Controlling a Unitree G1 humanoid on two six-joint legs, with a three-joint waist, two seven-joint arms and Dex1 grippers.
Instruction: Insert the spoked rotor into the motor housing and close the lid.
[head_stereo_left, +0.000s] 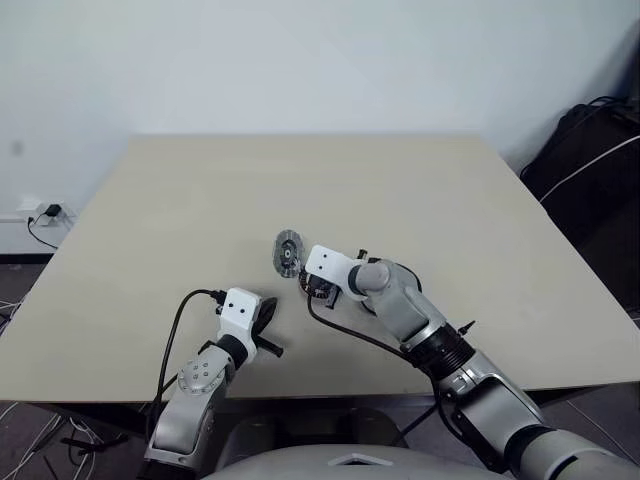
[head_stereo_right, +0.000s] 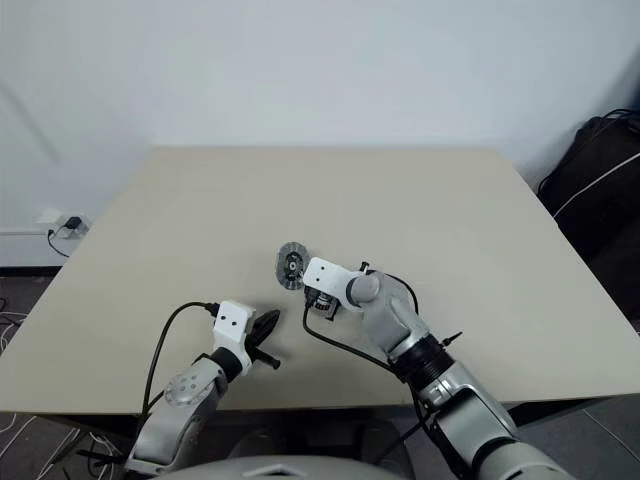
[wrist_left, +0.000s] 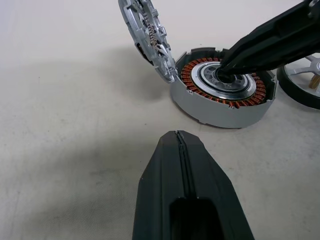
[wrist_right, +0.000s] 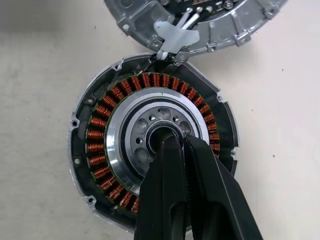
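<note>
The motor housing (wrist_right: 100, 135) lies flat on the table, a grey round body with copper-brown windings around a silver centre. Its lid (wrist_left: 145, 35) stands tilted up at the housing's rim, inner face showing. My right gripper (wrist_right: 177, 142) is shut, pointing down, with its tips in the housing's central hole (wrist_left: 223, 75). The spoked rotor (wrist_left: 305, 82), silvery spokes inside a dark rim, lies on the table just beside the housing, partly cut off by the frame's edge. My left gripper (wrist_left: 178, 137) is shut and empty, resting a short way in front of the housing (head_stereo_left: 268, 318).
The beige table (head_stereo_left: 300, 190) stretches far beyond the parts. A black bag (head_stereo_left: 590, 160) sits off the table's right side. A wall socket with a cable (head_stereo_left: 45, 212) is at the left. A black cable (head_stereo_left: 175, 330) loops by my left arm.
</note>
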